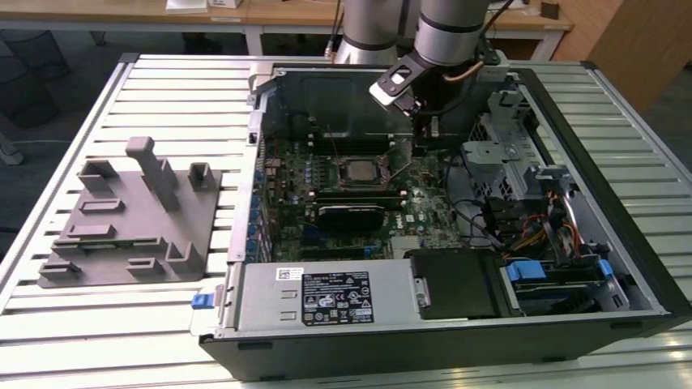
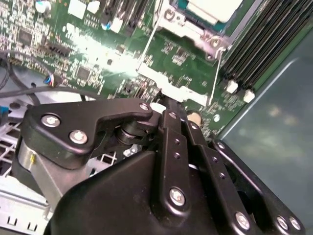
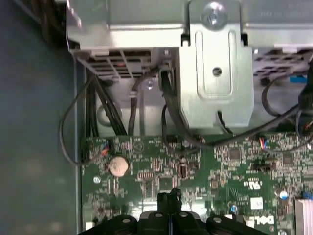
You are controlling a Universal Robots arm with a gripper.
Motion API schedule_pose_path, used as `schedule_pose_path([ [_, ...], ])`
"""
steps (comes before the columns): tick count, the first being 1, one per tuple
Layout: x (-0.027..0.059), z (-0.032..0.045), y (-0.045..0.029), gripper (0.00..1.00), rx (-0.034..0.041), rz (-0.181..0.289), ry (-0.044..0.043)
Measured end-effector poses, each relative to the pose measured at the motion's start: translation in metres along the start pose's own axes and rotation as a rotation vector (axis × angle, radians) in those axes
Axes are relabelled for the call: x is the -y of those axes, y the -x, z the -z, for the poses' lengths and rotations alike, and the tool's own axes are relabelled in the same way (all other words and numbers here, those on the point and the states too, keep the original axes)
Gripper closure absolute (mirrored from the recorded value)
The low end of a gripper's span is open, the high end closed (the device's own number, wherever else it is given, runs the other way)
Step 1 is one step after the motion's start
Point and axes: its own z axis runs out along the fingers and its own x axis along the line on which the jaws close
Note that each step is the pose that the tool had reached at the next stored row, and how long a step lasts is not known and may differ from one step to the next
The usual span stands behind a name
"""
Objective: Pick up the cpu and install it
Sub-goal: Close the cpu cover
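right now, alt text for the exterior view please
A robot arm's gripper hangs inside an open computer case, near the cpu seated on the board. A grey tray lies on the slatted table at the exterior view's left.

1. The motherboard [image 1: 433,204] is green, speckled with silver and black parts.
2. On the motherboard, the cpu [image 1: 357,171] shows a silvery-grey top.
3. Above the motherboard, the gripper [image 3: 168,198] is black.
4. Well apart from the motherboard, the tray [image 1: 119,243] is plain grey.
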Motion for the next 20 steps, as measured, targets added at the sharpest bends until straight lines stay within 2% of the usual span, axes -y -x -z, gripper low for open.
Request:
schedule_pose_path([
  [20,0.0375,-0.0005,0.0018,0.89,0.0,0.0,0.0],
])
